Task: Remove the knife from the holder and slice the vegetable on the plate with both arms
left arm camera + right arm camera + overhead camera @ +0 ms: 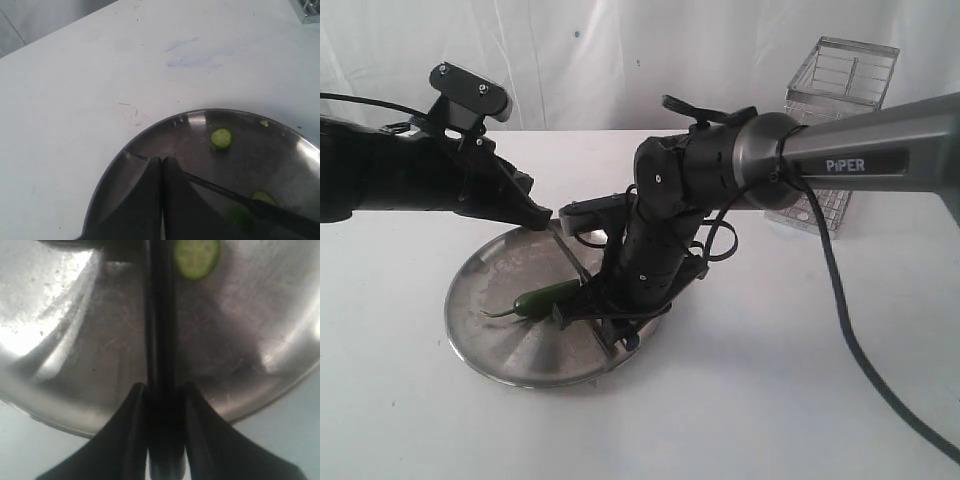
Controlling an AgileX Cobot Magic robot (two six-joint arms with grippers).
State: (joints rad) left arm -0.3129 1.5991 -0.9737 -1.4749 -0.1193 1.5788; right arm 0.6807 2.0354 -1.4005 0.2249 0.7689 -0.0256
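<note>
Right gripper [161,395] clamps the knife [159,315] handle over the plate [240,330]; left gripper [161,172] is closed, empty above the blade tip

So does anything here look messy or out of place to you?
Nothing broken or spilled. A few cut green slices lie loose on the plate, away from the vegetable. The left tool is pinched shut near the knife blade's tip, which looks unusual. The holder stands upright behind.
</note>
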